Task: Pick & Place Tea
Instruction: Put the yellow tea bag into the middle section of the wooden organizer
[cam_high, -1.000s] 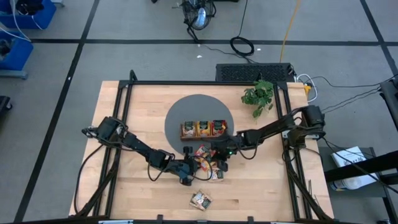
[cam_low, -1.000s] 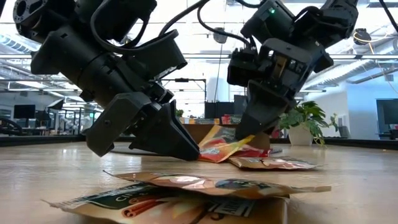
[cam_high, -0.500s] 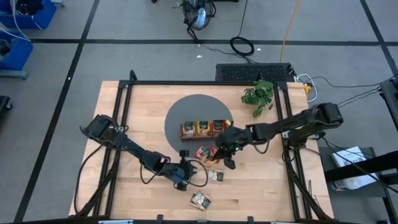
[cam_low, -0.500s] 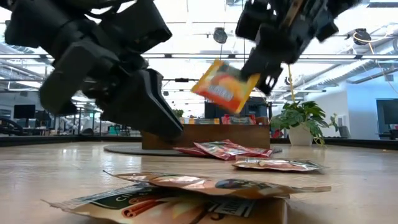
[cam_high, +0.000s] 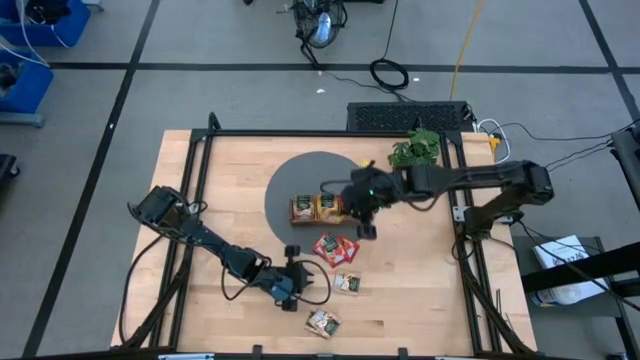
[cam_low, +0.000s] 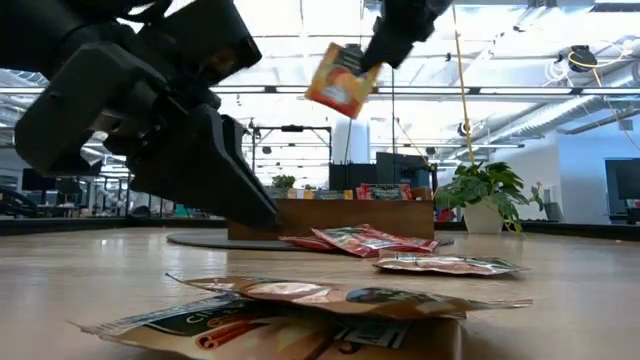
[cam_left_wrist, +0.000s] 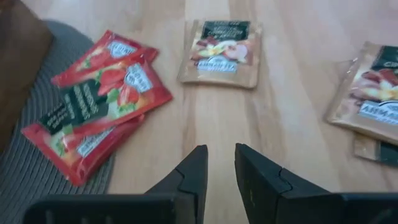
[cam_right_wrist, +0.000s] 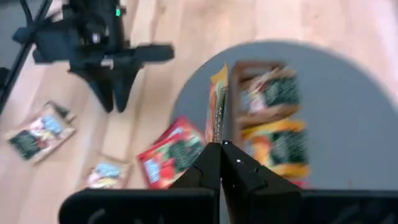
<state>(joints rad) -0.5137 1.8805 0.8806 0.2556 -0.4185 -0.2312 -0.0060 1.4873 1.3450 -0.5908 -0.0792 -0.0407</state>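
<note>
My right gripper (cam_high: 365, 222) hangs high over the grey mat (cam_high: 290, 180), next to the brown tray (cam_high: 325, 208), and is shut on an orange-yellow tea sachet (cam_low: 342, 78). The tray holds sachets standing in its compartments. Three red sachets (cam_high: 335, 248) lie overlapped at the mat's near edge. A beige sachet (cam_high: 347, 283) and one more (cam_high: 322, 322) lie flat on the wood. My left gripper (cam_high: 300, 285) hovers low to the left of the beige sachet (cam_left_wrist: 221, 46), narrowly open with nothing between its fingers (cam_left_wrist: 193, 171). My right gripper pinches the orange-yellow sachet by its upper edge (cam_right_wrist: 216, 134) between its two fingers (cam_low: 385, 40), which slant down from above. The sachet hangs tilted below the fingers, lifted well clear of the table, edge-on in the right wrist view.
A potted plant (cam_high: 415, 152) stands at the table's far right. A small black part of my left gripper sits just left of the red sachets. A black frame (cam_high: 200, 200) borders the tabletop. Bare wood lies to the right of the sachets.
My right gripper has taken the orange-yellow sachet off the pile, risen steeply and gone toward the far edge, next to the tray, rolling as it went; the sachet now hangs clear. My left gripper has drawn back a little from the pile, toward the near edge, and lifted slightly.
</note>
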